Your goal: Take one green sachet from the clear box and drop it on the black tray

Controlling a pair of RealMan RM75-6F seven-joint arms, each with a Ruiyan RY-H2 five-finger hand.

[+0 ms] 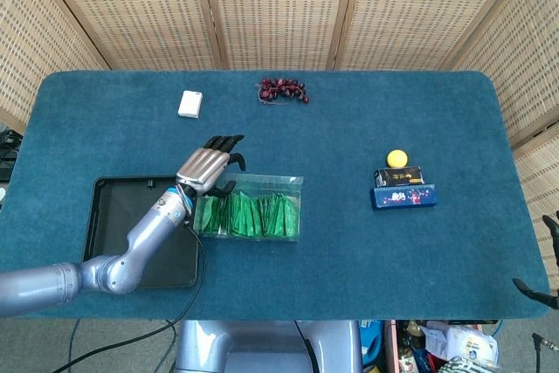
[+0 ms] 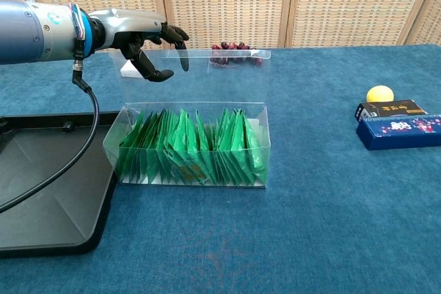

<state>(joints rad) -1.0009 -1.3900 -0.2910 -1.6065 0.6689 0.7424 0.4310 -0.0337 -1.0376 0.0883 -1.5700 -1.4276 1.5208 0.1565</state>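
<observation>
Backdrop: woven screens behind a blue worktop (image 1: 349,128).
Black tray (image 1: 113,216): at my left, just beside the clear box, so the drop is short.
Clear box (image 2: 189,146): lid (image 2: 196,77) stands upright; sachets exposed.
Green sachets (image 2: 186,149): all packed inside on edge, none taken.
My left robot hand (image 2: 148,43): at the lid's upper corner, fingers curled apart, holding nothing.
Views: chest shows the lid upright; head shows the tray bare.
Right robot hand: partly seen at the head view's right edge.
</observation>
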